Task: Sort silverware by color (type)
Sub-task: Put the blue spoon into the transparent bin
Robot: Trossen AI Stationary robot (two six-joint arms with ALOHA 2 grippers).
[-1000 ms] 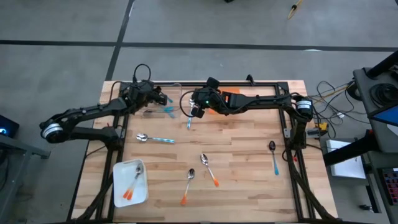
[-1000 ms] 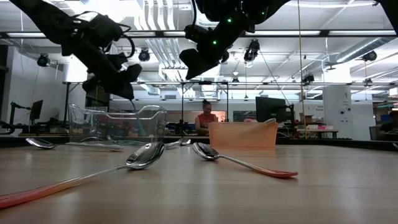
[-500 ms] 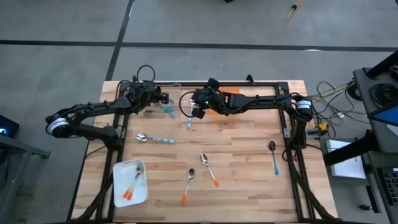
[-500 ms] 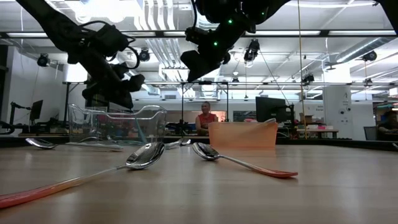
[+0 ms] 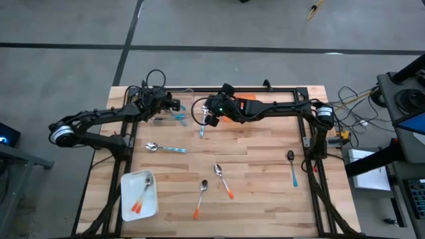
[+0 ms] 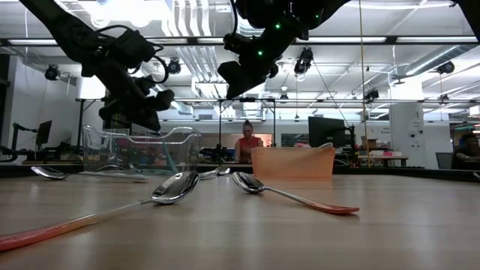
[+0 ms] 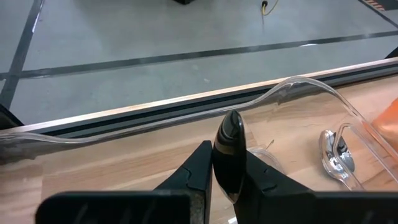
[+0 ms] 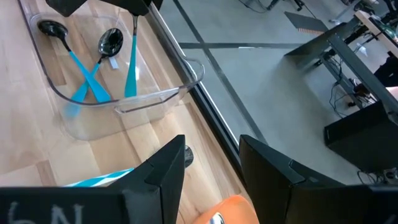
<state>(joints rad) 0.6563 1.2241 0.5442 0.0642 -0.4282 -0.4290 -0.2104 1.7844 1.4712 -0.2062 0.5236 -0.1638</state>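
Left gripper [image 7: 227, 163] jaws pinch a dark-bowled teal spoon [image 7: 229, 146] upright over the clear tray [image 8: 158, 94] for drop-in; right gripper [image 8: 211, 163] jaws open, waiting alongside.

Left claw [image 7: 227, 163] covers handle of dark-bowled spoon [image 7: 231, 134]; clear tray [image 8: 155, 96] cut by frame edge.

Left arm pulls in over the clear tray

Compared with a second ago, the left gripper [image 5: 174, 106] sits slightly farther back over the clear tray [image 8: 158, 94], its arm drawn in and its shoulder end nearer the table. In the low view it hangs a little lower above the tray's rim, a dark-bowled spoon [image 7: 229, 149] between its fingers.
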